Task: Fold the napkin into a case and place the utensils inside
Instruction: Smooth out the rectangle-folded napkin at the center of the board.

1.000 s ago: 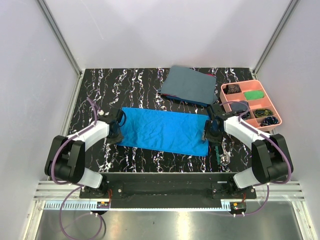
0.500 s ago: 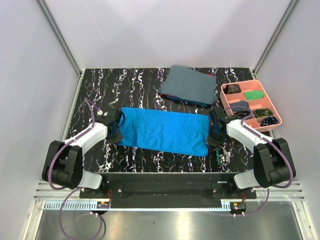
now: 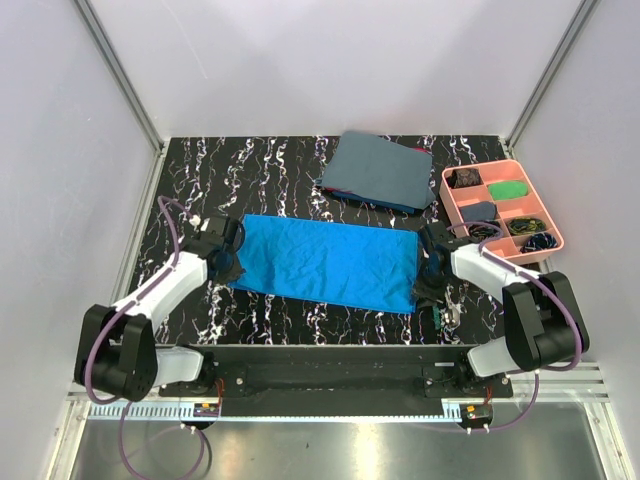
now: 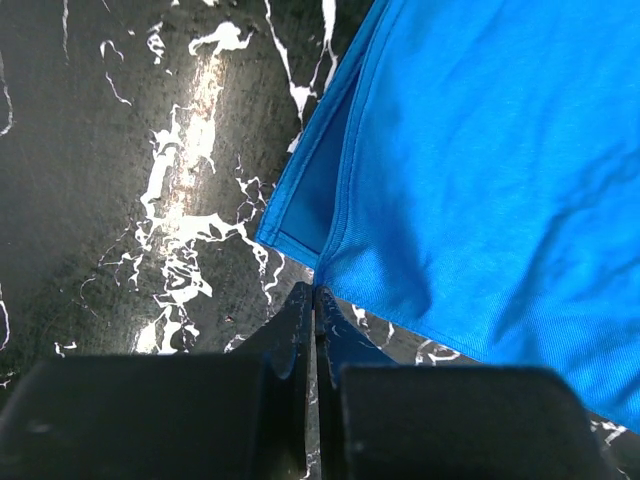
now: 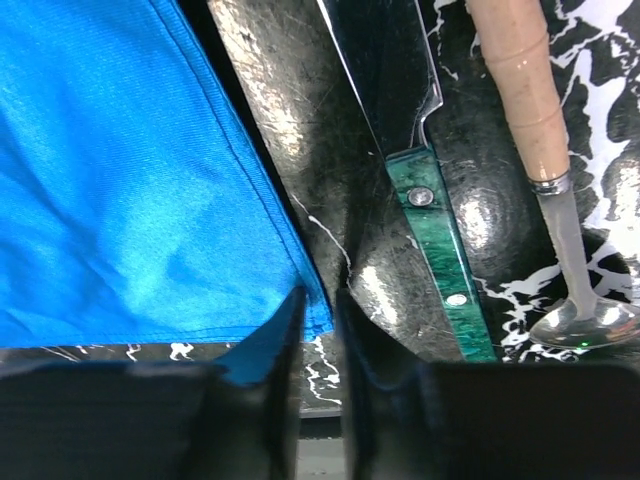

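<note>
The bright blue napkin (image 3: 325, 265) lies flat on the black marbled table, folded into a wide rectangle. My left gripper (image 3: 228, 268) is at its near left corner, jaws shut on a pinch of the napkin's edge (image 4: 330, 235). My right gripper (image 3: 428, 290) is at the near right corner, jaws a narrow gap apart with the napkin's corner (image 5: 318, 318) between them. The utensils (image 3: 445, 310) lie just right of that corner: a green-handled knife (image 5: 440, 250) and a spoon (image 5: 520, 90) with a pale handle. No case shows.
A dull grey-blue cloth (image 3: 378, 170) lies at the back. A pink compartment tray (image 3: 484, 169) with small items stands at the back right. White walls close in the table on three sides.
My right gripper has moved nearer, from the napkin's right edge down to its near right corner. My left arm has swung outward, the gripper staying at the left corner, and the napkin's left edge has shifted slightly left.
</note>
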{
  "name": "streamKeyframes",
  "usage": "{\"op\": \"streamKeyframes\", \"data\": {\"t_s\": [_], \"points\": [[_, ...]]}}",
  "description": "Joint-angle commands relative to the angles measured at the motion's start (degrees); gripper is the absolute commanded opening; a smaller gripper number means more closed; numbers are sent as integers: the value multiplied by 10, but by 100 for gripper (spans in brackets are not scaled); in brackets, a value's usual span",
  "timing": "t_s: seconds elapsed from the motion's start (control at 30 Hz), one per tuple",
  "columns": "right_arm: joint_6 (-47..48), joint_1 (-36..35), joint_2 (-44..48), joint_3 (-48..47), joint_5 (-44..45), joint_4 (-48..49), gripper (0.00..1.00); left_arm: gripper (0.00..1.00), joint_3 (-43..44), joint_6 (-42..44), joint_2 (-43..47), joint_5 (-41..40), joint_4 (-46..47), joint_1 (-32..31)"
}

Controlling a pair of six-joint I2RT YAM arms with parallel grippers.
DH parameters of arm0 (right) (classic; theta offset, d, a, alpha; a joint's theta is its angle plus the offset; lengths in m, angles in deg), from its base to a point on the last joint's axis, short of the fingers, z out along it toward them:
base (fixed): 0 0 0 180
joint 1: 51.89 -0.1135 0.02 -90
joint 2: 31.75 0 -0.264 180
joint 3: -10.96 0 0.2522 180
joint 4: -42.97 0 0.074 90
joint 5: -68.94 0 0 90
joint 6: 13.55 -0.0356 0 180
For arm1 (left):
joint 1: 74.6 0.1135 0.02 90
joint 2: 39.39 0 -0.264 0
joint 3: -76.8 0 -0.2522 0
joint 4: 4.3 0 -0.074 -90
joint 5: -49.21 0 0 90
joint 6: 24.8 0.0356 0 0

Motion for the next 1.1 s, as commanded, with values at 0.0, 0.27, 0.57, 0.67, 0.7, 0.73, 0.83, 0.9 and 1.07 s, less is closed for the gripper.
{"op": "streamKeyframes", "data": {"t_s": [0.0, 0.27, 0.57, 0.67, 0.7, 0.73, 0.83, 0.9, 1.07], "points": [[-16, 1, 13, 18, 13, 32, 18, 0, 3, 3, 34, 12, 10, 3], [-16, 1, 55, 7, 10, 16, 0, 0, 14, 7, 52, 17, 10, 2], [-2, 1, 68, -3, -23, 9, 0, 0, 31, 7, 54, -13, -19, 2], [-1, 2, 68, -6, -38, 8, 0, 0, 32, 5, 42, -34, -25, 3], [0, 1, 73, -7, -41, 7, 0, 0, 32, 3, 39, -39, -25, 3], [-1, 1, 77, -9, -44, 4, 0, 0, 30, 2, 33, -40, -25, 3], [-1, 2, 91, -10, -46, -7, 0, 0, 33, 0, 22, -43, -27, 3], [1, 1, 101, -8, -46, -8, 0, 0, 35, -1, 22, -51, -28, 3], [4, 2, 89, -7, -55, -4, 0, 0, 45, -5, 8, -77, -37, 2]]}}
